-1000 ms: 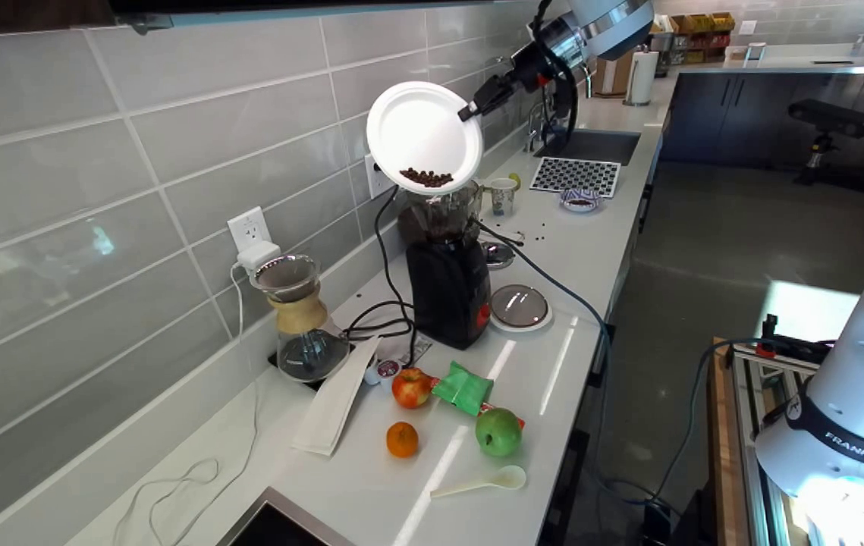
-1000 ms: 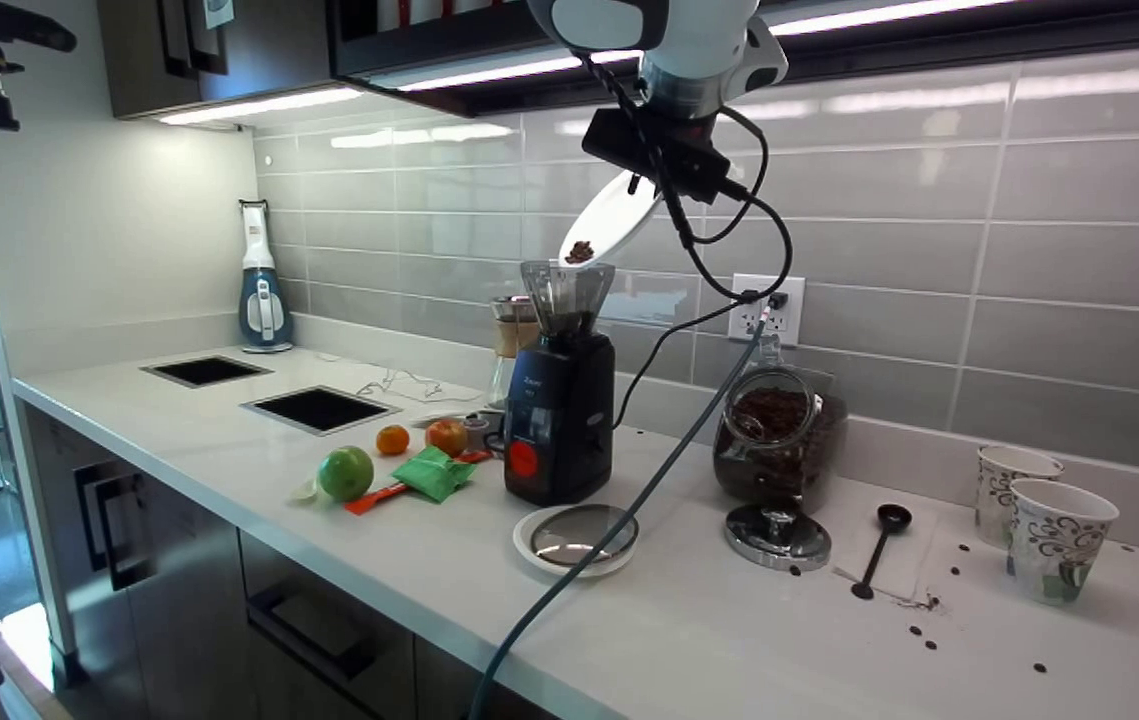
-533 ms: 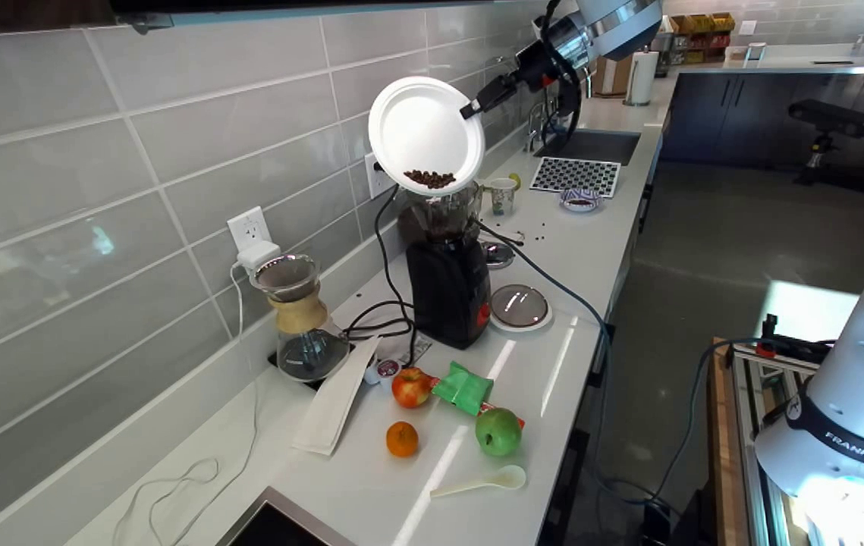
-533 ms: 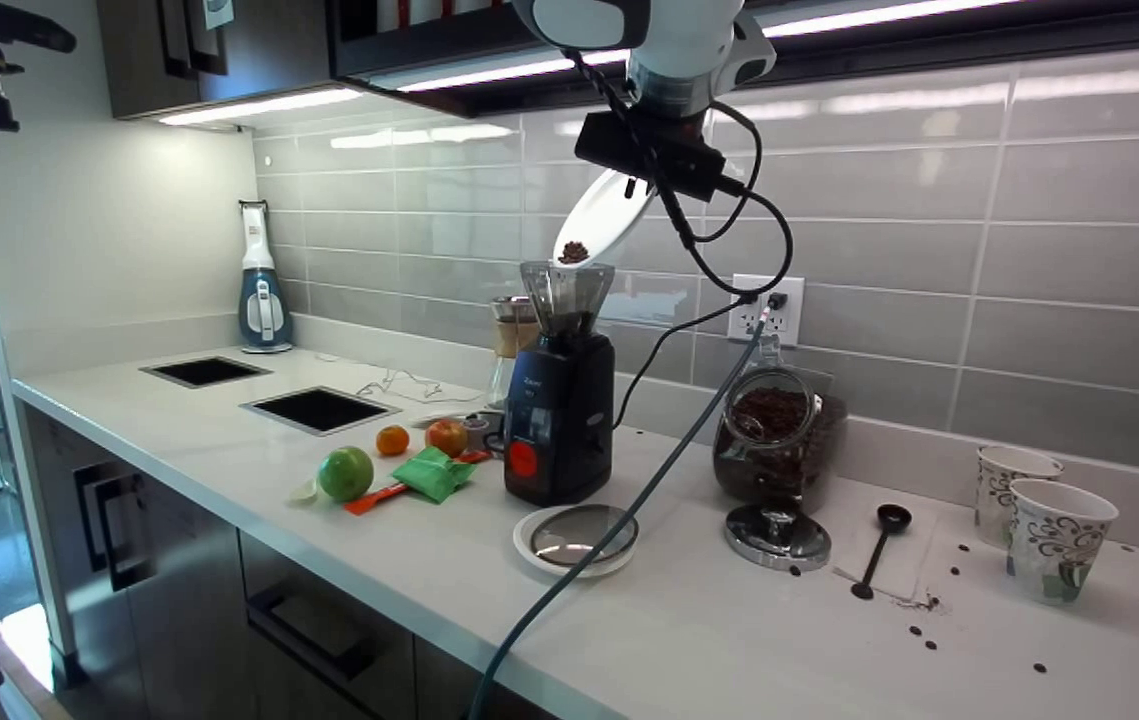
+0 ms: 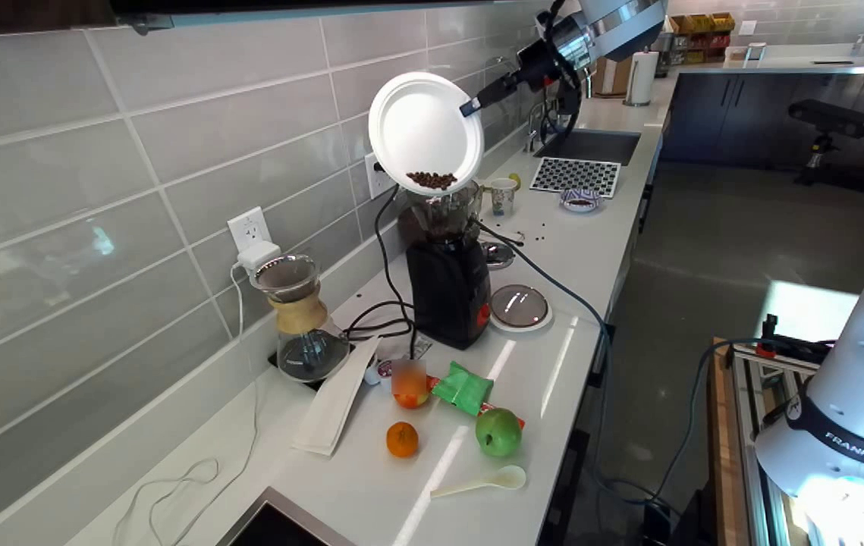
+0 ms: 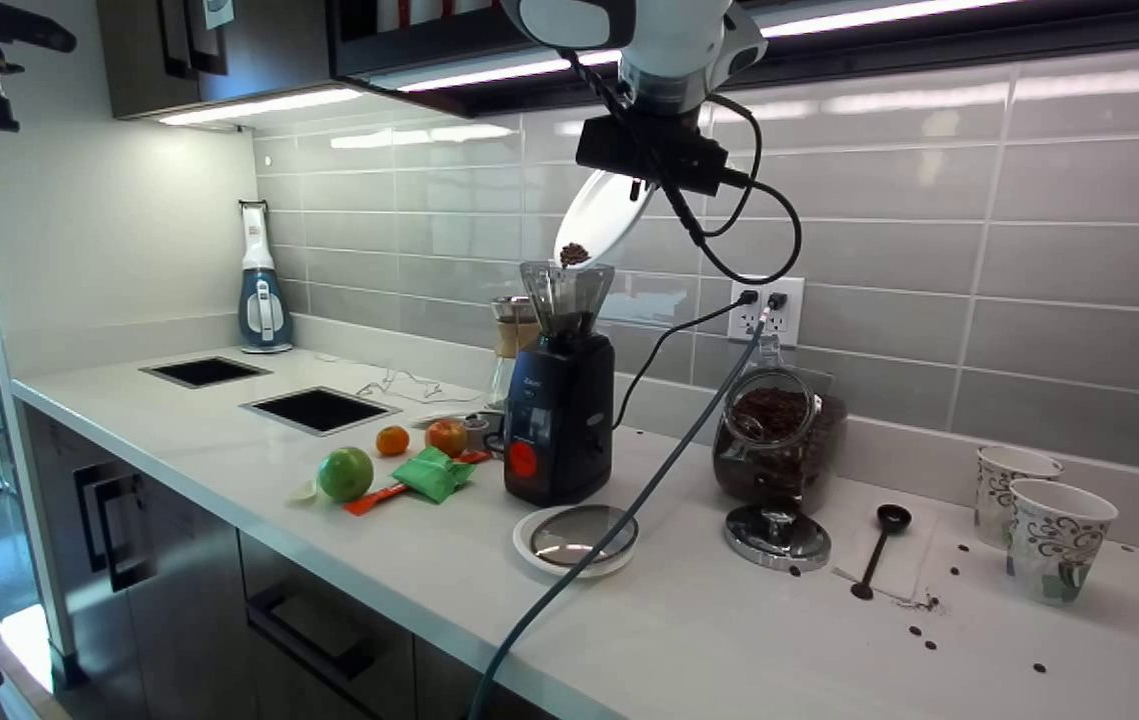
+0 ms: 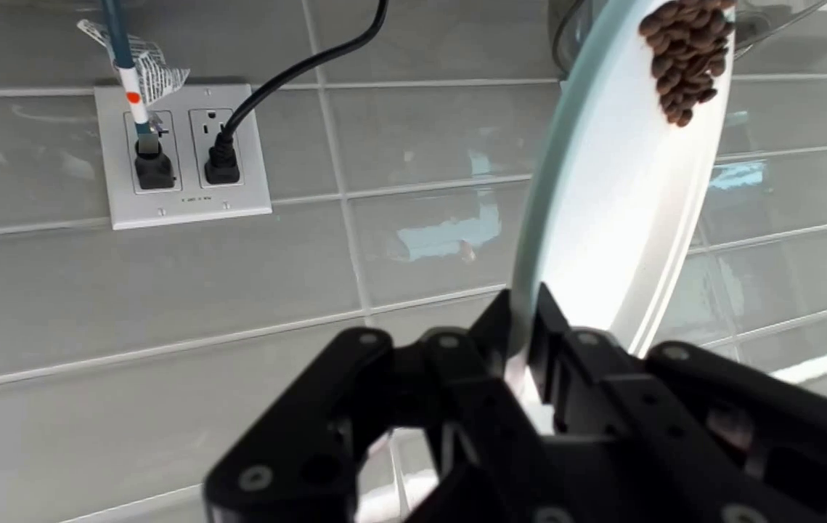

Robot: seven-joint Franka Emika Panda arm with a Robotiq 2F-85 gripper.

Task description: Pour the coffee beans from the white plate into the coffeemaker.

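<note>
Gripper [image 7: 526,314] pinching the rim of the white plate [image 7: 624,181], held steeply tilted above the coffeemaker [image 6: 559,420]; in both exterior views the coffee beans [image 5: 432,180] lie gathered near the plate's lower edge, close to the mouth of the clear hopper [image 6: 569,305]

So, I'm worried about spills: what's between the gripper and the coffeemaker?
The white plate, tilted, with beans near its lower edge, as both exterior views show.
</note>
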